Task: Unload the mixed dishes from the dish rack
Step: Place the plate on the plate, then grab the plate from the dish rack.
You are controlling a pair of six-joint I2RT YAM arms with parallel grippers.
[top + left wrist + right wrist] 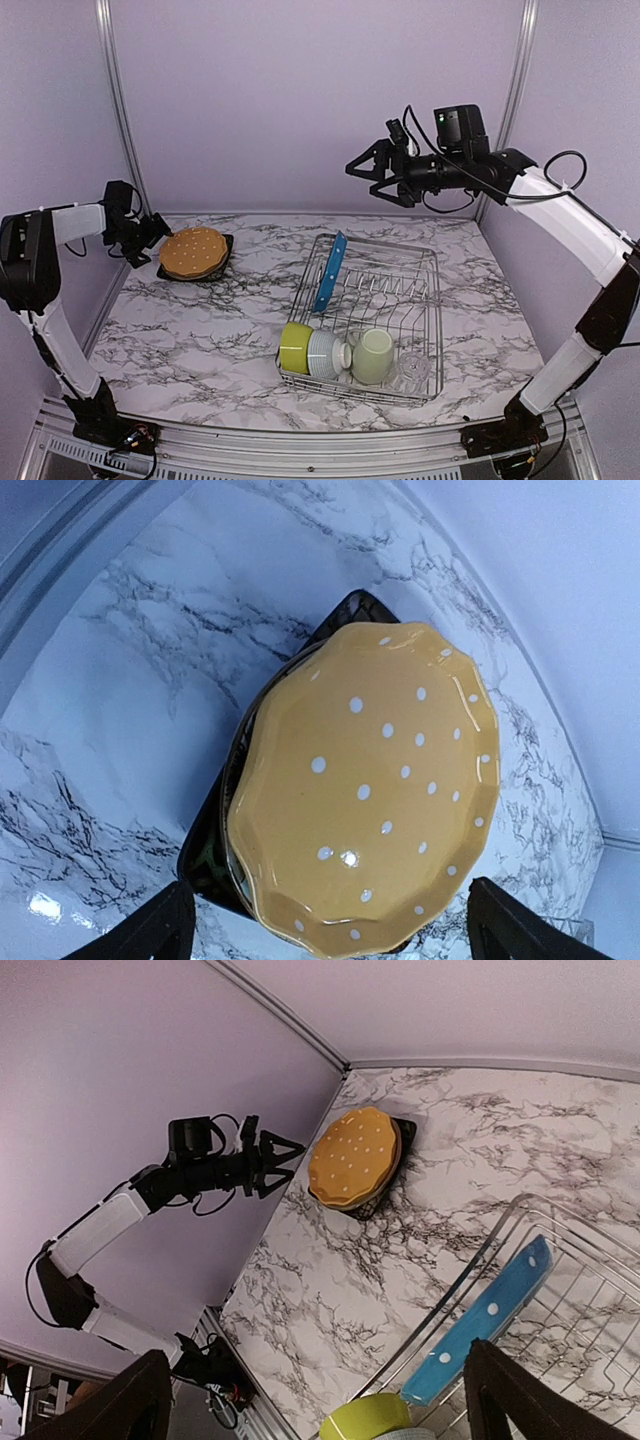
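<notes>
A white, grey-veined marble table (190,320) spreads below the left gripper (157,236) and the right gripper (363,180). Plain lilac walls (300,90) rise beyond them, with silvery posts (113,90) at the corners. The light is even, perhaps from overhead.

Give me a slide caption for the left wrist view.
Orange white-dotted plate stacked on a black plate on the marble table, with the open left gripper facing it.

Marble-pattern table (200,320). Two things sit directly on it. Black plate (352,608) is at the far-left corner, close to the left edge, lying flat, mostly covered by what's stacked on it. Dish rack (400,295) is just right of centre, running from near the far edge to near the near edge. The two are well apart.
</notes>
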